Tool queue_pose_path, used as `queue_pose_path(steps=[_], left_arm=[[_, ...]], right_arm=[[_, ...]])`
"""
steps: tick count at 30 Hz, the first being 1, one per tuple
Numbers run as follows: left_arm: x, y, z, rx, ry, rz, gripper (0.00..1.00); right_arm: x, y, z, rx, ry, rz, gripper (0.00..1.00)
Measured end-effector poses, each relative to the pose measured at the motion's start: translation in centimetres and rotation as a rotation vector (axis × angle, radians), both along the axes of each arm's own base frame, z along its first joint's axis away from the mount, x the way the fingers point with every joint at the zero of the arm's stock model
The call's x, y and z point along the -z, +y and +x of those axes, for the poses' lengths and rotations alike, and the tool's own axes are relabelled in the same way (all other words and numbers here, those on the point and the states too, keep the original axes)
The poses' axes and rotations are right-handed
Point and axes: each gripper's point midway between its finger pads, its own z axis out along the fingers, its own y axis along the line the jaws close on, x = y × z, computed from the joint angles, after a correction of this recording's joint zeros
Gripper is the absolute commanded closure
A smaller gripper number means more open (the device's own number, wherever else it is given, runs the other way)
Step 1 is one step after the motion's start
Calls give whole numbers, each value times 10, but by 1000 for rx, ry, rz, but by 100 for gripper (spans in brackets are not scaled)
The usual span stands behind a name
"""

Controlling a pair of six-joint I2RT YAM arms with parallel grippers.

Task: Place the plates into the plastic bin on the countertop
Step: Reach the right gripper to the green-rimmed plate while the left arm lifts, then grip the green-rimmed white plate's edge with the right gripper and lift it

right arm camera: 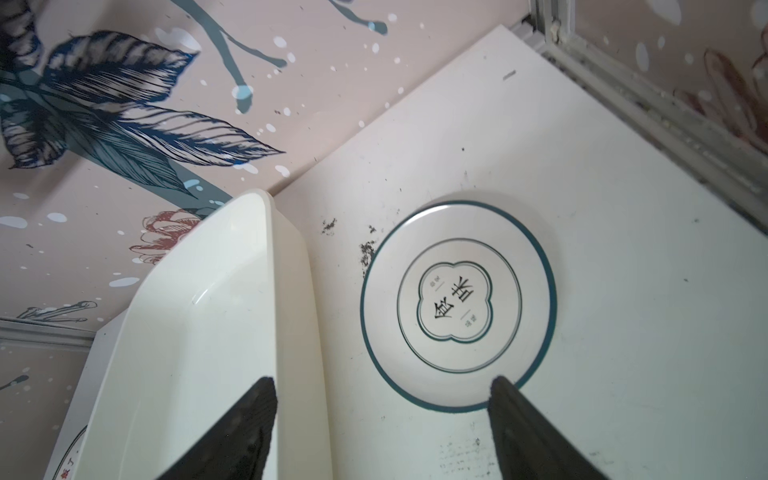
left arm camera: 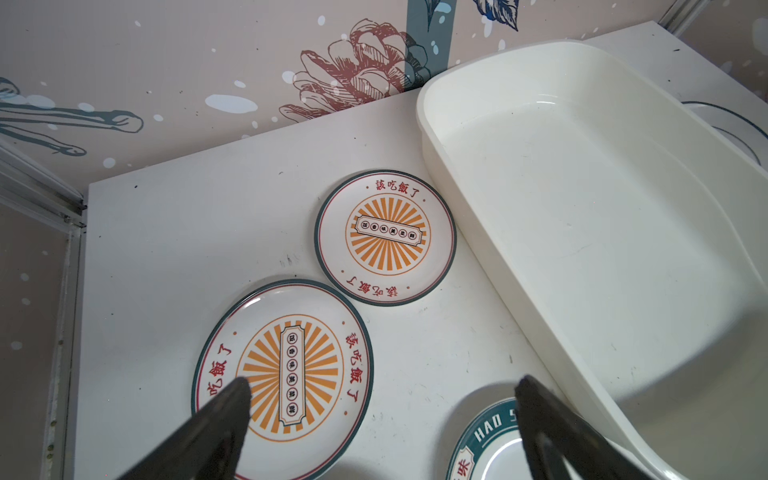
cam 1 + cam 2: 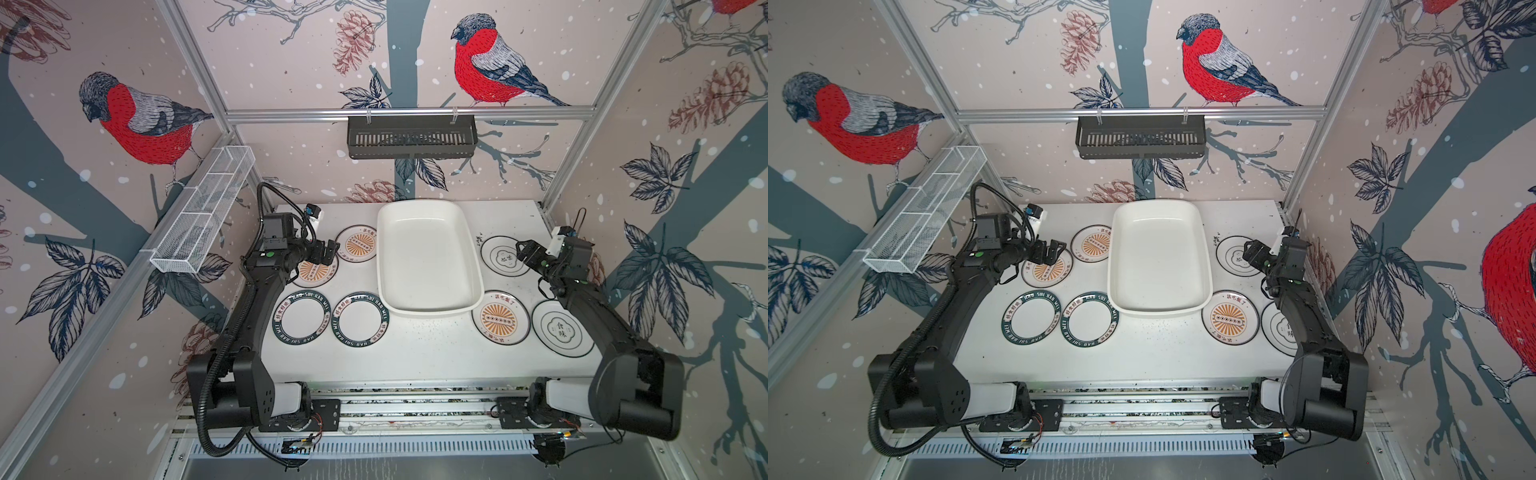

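Note:
The white plastic bin stands empty mid-countertop. Left of it lie two sunburst plates and two green-lettered plates. To its right lie a sunburst plate and two line-motif plates. My left gripper hovers open above the nearer sunburst plate's edge, holding nothing. At the far line-motif plate, my right gripper is open and empty.
A black slotted basket hangs on the back rail. A white wire-mesh basket runs along the left frame. Papered walls and aluminium framing close in the back and sides.

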Motion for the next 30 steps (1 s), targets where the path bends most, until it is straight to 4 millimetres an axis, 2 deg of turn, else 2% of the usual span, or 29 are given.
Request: queue_pose_path(steps=[3, 7, 13, 19, 25, 30], left_arm=[[0, -7, -3, 30, 6, -17, 2], [3, -17, -8, 74, 19, -44, 2], [9, -36, -12, 144, 31, -50, 2], [21, -53, -18, 203, 56, -43, 2], [30, -58, -20, 222, 78, -47, 1], [30, -60, -20, 227, 80, -52, 2]], right_arm=[[23, -11, 6, 12, 72, 58, 26], [54, -16, 13, 9, 162, 115, 29], [85, -31, 15, 49, 238, 167, 30], [101, -38, 20, 63, 273, 183, 33], [118, -47, 20, 89, 309, 231, 37], [128, -47, 26, 73, 311, 260, 42]])
